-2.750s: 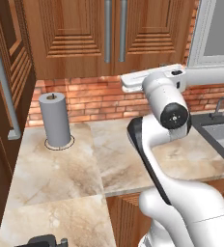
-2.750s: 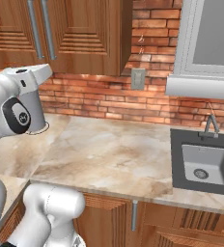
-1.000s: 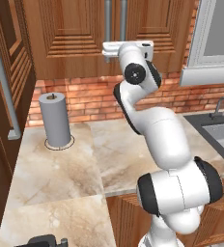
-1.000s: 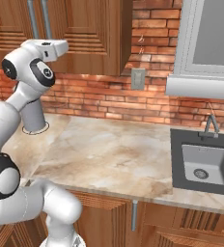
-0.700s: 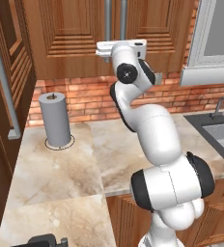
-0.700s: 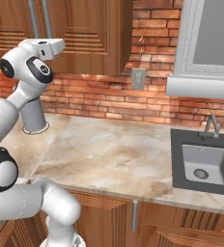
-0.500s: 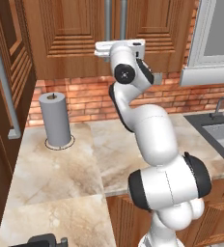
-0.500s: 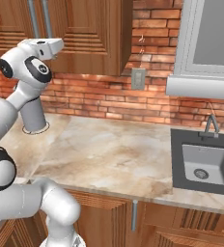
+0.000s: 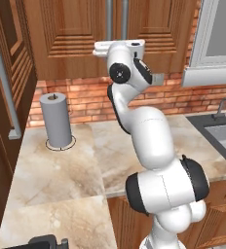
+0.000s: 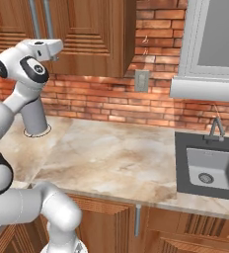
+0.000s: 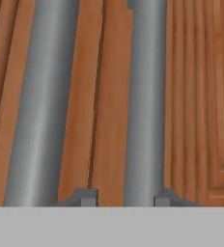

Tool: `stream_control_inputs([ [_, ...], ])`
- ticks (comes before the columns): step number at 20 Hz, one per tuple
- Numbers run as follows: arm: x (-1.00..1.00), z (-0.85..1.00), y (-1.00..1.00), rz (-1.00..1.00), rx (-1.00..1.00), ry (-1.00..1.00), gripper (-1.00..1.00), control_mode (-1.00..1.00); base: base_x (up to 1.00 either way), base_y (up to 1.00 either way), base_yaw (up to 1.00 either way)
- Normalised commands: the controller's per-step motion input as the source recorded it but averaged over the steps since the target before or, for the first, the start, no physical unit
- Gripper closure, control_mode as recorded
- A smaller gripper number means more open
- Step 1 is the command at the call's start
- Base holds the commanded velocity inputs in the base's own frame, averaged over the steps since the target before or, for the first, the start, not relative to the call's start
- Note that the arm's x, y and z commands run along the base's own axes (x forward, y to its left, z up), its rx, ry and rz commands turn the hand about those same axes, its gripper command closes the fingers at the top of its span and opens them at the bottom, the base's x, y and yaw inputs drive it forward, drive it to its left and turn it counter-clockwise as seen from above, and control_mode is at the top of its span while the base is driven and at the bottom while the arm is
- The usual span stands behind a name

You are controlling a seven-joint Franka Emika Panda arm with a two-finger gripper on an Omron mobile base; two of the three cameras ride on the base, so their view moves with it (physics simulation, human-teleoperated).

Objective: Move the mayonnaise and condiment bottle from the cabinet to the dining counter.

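The reddish-brown cabinet (image 9: 76, 39) hangs above the worktop with both panelled doors closed. The mayonnaise and the condiment bottle are hidden behind them. The dining counter is out of view. My arm reaches up, and its hand presses against the lower ends of the two grey bar handles (image 9: 117, 19) where the doors meet. In the hand view my gripper (image 11: 125, 198) has its dark fingertips (image 11: 87, 198) on either side of one bar handle (image 11: 145, 96), standing open. The other handle (image 11: 41, 106) runs alongside, outside the grip.
A grey paper-towel roll (image 9: 56, 119) stands on the marble worktop (image 9: 61, 165) at the left, below the hand. A dark sink (image 10: 208, 165) with a faucet lies to the right under a window (image 10: 215, 39). A tall wooden side unit (image 9: 3, 121) borders the left.
The arm has swung up and left from low over the worktop to the cabinet handles. Over the last second the hand edged slightly left and the jaws stayed open at the handle.
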Motion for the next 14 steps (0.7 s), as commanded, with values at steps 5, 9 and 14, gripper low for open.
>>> stream_control_inputs([
  [5, 0.01, 0.2, -0.72, -0.06, 0.16, 0.01, 1.0, -1.0, 0.0, 0.0, 0.0],
  [9, 0.0, 0.25, -0.8, -0.06, 0.16, 0.0, 1.0, -1.0, 0.0, 0.0, 0.0],
  [14, -0.39, 0.29, -0.79, -0.06, 0.11, 0.0, 1.0, -1.0, 0.0, 0.0, 0.0],
])
